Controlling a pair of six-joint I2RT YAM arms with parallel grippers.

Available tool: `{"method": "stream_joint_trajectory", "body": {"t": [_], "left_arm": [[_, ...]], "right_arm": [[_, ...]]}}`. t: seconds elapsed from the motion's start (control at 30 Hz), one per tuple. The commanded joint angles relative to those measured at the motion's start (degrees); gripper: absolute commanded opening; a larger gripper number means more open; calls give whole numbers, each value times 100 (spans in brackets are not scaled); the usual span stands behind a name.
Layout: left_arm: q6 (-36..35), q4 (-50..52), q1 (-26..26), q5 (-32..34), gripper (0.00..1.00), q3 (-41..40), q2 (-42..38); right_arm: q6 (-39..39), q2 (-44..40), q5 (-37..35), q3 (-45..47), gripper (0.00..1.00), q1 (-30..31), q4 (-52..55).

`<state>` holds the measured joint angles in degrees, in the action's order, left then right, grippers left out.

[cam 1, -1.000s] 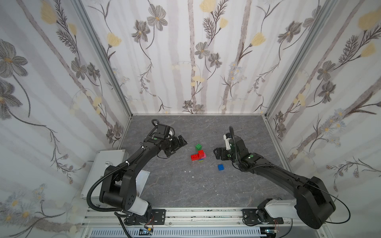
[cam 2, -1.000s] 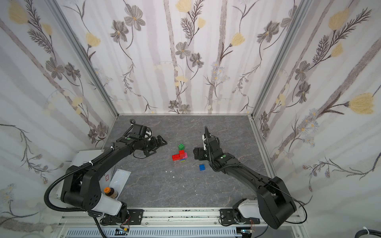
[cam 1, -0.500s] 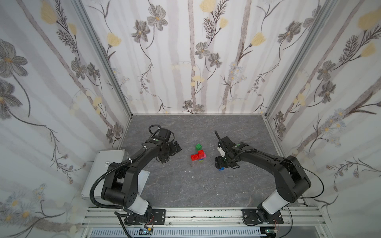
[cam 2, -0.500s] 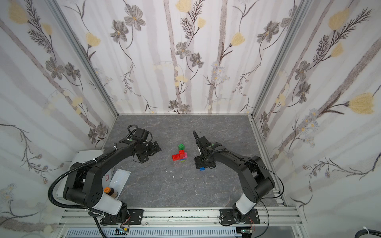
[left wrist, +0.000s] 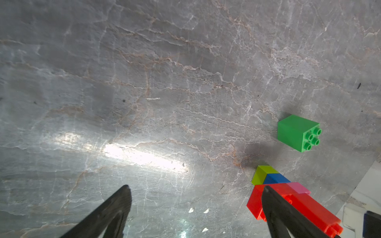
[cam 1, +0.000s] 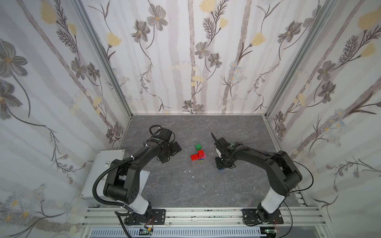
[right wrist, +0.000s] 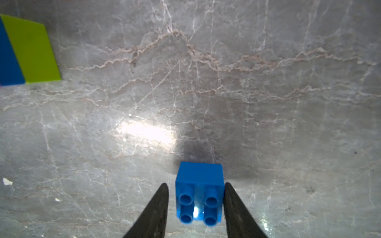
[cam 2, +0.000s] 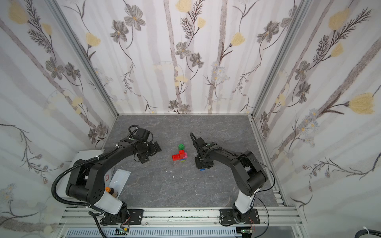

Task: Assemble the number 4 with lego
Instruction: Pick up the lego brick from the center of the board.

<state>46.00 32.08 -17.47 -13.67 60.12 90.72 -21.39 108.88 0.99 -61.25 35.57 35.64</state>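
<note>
Fingers (right wrist: 152, 208) of right gripper (right wrist: 195, 185) stand narrow either side of blue brick (right wrist: 199, 174) on table (right wrist: 268, 103); cannot tell if pinched. Left gripper (left wrist: 195, 206) fingers wide beside part-built number 4 (cam 1: 199, 157); dark green brick (cam 1: 198, 146) near it, apart.

cube brick (cam 1: 198, 146) just behind brick cluster (cam 1: 195, 157), lone brick (right wrist: 199, 177) apart to rt

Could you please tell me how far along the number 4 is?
Done: red, pink, blue and lime bricks sit joined as a partial figure. In hand: the right gripper straddles the loose blue brick, not clearly gripping. Remaining: adding that brick and the dark green brick lying apart; the left gripper is open, empty.
</note>
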Motion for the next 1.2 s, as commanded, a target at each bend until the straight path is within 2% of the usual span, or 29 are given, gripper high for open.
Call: {"method": "stream_joint_trajectory", "body": {"t": [0.0, 0.1, 0.17, 0.3, 0.43, 0.7, 0.8, 0.93, 1.0, 1.1, 1.17], "left_arm": [[-115, 12, 8, -203, 100, 59, 43], [-184, -27, 6, -331, 100, 62, 81], [-238, -65, 0, -430, 100, 60, 84], [-293, -43, -19, -433, 100, 36, 111], [-263, -9, -22, -407, 100, 13, 132], [-327, 2, -31, -451, 100, -4, 143], [-443, -102, -87, -702, 100, -8, 201], [-704, -497, -388, -1373, 100, 39, 344], [-635, -899, -441, -1811, 96, -4, 401], [-377, -1455, -403, -2165, 88, -144, 428], [-352, -1525, -357, -2265, 83, -143, 472]], "right_arm": [[-31, 71, -129, -37, 41, 13, -207], [-55, 22, -203, 8, 35, 11, -248], [-61, -33, -232, 26, 35, 11, -234], [15, -4, -173, 82, 51, 28, -198], [5, 28, -187, 131, 52, 107, -229], [-76, -113, -253, 142, 37, 125, -240], [-85, -322, -319, -34, 30, 125, -35], [-42, -630, 1, -827, 23, 152, 374], [6, -663, 282, -1275, 17, 165, 513], [144, -396, 550, -2014, 1, 206, 1025], [267, -115, 529, -2586, 0, 310, 1462]]}}
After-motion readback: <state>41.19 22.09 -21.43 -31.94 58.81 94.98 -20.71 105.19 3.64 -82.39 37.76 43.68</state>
